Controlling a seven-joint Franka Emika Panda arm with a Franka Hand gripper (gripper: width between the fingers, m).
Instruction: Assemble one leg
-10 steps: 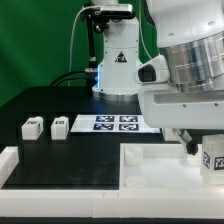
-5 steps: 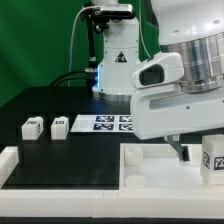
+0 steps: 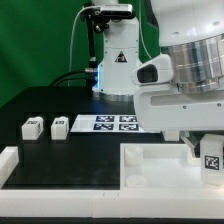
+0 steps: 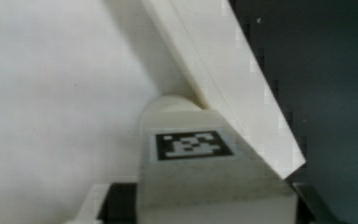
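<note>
One white stubby leg (image 3: 211, 160) bears a black-and-white square tag.

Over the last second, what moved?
The arm swung toward the exterior view's left, then back right. The leg under the claw stayed by the tray wall; its tag is at about the same height. The two loose legs and the marker board did not move.

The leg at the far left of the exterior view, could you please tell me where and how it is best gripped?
Grip the leg across its two long side faces, coming straight down from above. It lies free on the black table, apart from its neighbour, so its top and sides look open to the fingers.
</note>
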